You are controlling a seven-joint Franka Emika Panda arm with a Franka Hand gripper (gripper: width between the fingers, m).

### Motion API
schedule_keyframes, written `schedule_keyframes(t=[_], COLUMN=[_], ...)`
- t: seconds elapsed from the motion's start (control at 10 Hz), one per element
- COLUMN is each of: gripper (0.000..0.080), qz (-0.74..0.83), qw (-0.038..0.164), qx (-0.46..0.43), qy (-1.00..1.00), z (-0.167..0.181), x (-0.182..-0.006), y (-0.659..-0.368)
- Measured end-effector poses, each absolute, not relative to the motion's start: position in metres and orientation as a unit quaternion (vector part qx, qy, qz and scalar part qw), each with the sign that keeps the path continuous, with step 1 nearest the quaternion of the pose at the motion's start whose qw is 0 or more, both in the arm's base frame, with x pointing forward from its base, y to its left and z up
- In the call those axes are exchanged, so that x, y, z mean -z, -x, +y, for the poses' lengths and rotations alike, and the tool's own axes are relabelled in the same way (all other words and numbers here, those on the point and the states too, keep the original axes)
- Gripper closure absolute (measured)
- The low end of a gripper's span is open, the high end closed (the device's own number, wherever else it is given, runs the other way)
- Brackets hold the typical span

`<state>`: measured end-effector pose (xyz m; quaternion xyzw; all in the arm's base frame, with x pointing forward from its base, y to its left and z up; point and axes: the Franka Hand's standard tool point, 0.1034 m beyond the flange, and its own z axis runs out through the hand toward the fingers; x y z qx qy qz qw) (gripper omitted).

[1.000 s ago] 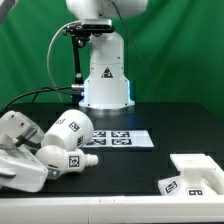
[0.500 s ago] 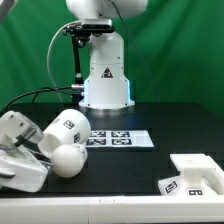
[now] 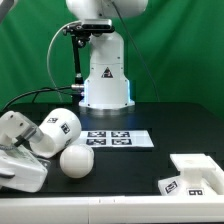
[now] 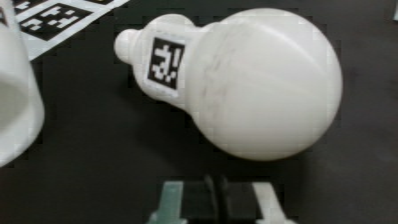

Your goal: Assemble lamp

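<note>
White bulb (image 4: pixel 249 85) is judged next for pickup; gripper (image 4: pixel 215 190) is seen closed, empty, and must be opened first.

Bare tabletop (image 3: pixel 130 178) lies wide open between the bulb (image 3: pixel 76 160) and the base (image 3: pixel 195 172), which sits well apart at the exterior view's right. At that view's left, room is tight. The shade (image 3: pixel 58 130) lies just beside the bulb, and the closed claw (image 4: pixel 214 190) hangs near the bulb's round side. The marker board (image 3: pixel 118 139) lies flat behind, and the robot's pedestal (image 3: pixel 105 80) blocks the back.
</note>
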<state>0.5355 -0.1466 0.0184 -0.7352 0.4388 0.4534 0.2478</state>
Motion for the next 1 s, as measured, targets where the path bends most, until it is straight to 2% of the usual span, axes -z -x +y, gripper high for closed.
schedule_keyframes(t=[0.4, 0.5, 0.6, 0.7, 0.8, 0.9, 1.0], gripper=[0.0798, 0.0675, 0.0675, 0.0489, 0.0355, 0.0355, 0.0181], qz=[0.438, 0.432, 0.418, 0.401, 0.370, 0.342, 0.344], qw=[0.248, 0.250, 0.253, 0.255, 0.258, 0.253, 0.254], qx=[-0.454, -0.458, -0.464, -0.466, -0.464, -0.459, -0.455], qy=[0.735, 0.736, 0.739, 0.747, 0.762, 0.780, 0.781], z=[-0.147, -0.143, -0.139, -0.137, -0.134, -0.127, -0.122], x=[-0.019, -0.024, -0.034, -0.045, -0.058, -0.073, -0.075], y=[-0.536, -0.538, -0.541, -0.547, -0.551, -0.552, -0.549])
